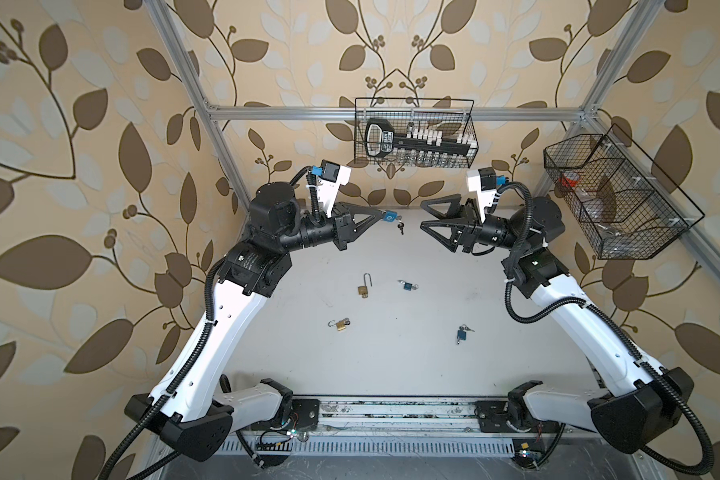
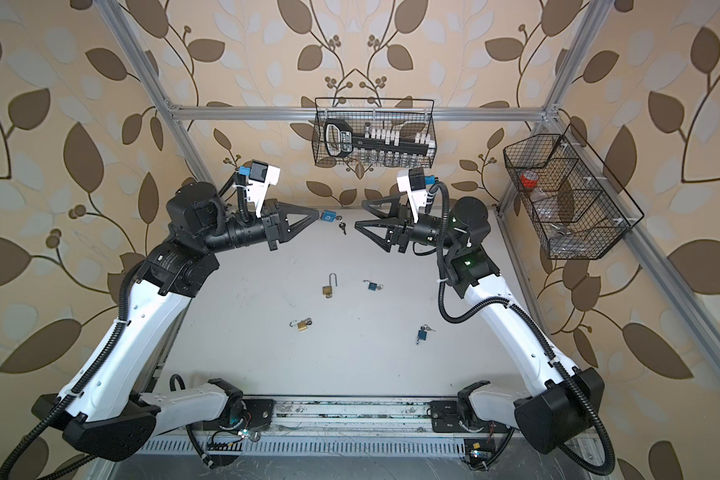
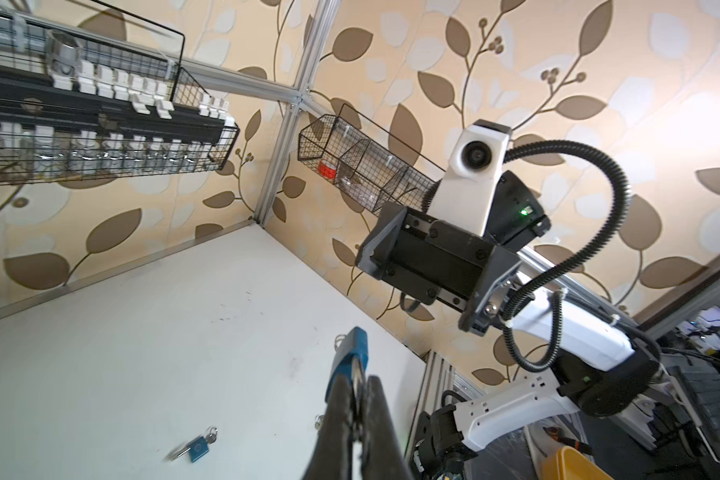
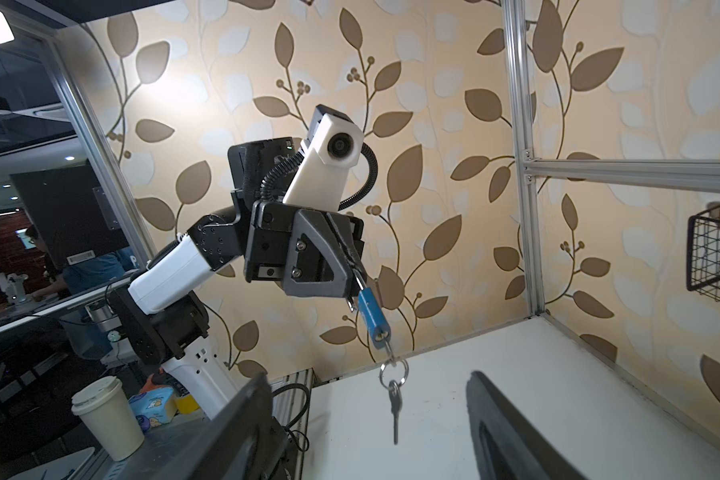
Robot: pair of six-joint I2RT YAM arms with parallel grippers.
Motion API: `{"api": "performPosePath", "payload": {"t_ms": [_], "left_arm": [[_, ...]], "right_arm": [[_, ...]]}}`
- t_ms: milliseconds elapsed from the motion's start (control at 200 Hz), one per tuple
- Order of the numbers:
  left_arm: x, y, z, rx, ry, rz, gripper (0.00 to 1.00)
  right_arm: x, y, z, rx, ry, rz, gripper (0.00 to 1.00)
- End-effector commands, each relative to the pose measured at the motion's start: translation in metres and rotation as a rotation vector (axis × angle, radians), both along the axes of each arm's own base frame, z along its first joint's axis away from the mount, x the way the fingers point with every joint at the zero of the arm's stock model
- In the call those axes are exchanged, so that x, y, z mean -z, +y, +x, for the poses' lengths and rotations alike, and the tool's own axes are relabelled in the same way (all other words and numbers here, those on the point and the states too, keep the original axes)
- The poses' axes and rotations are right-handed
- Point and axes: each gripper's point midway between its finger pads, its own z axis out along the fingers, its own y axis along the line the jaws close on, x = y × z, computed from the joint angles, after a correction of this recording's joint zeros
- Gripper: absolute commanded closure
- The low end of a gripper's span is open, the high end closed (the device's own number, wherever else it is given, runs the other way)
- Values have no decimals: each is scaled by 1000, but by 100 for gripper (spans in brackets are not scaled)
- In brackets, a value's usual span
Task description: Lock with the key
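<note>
My left gripper point(image 1: 381, 215) point(image 2: 320, 215) is shut on a small blue padlock point(image 1: 389, 215) point(image 2: 329, 215), raised above the far part of the white table point(image 1: 391, 365). In the right wrist view the padlock point(image 4: 373, 311) sticks out past the left gripper point(image 4: 352, 282). A key is in its lower end, and a ring point(image 4: 393, 372) with a second key point(image 4: 395, 409) dangles below. My right gripper point(image 1: 424, 215) point(image 2: 360, 215) point(image 4: 368, 380) is open, facing the padlock a short way off, touching nothing. In the left wrist view the left gripper point(image 3: 356, 384) pinches the padlock point(image 3: 352, 353).
Lying on the table are a brass padlock with raised shackle point(image 1: 364, 286), a blue padlock with keys point(image 1: 407, 285), another brass one point(image 1: 341, 324) and another blue one point(image 1: 461, 333). A wire basket point(image 1: 414, 133) hangs on the back wall, another wire basket point(image 1: 616, 195) on the right.
</note>
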Motion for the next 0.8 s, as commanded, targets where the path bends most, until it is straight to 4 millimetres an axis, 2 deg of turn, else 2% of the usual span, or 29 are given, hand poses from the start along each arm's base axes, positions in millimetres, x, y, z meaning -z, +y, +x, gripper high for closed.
{"api": "performPosePath", "payload": {"t_ms": [0, 175, 255, 460, 645, 725, 795], "left_arm": [[-30, -4, -27, 113, -117, -86, 100], [-34, -7, -36, 176, -137, -108, 100], [-38, -8, -38, 199, -136, -130, 100], [-40, -10, -45, 249, -135, -155, 100], [-38, -10, -52, 284, -144, -164, 100], [-39, -10, -52, 287, -148, -169, 100], [-38, -11, -52, 292, -145, -168, 100]], "right_arm": [[-7, 8, -14, -87, -30, 11, 26], [-13, 26, -36, -170, -80, 11, 26], [-14, 28, -35, -152, -82, 24, 28], [-23, 18, -29, -44, -106, 75, 31], [-25, 27, -43, -152, -122, 54, 31], [-23, 34, -48, -198, -122, 36, 34], [-22, 38, -49, -202, -120, 28, 41]]}}
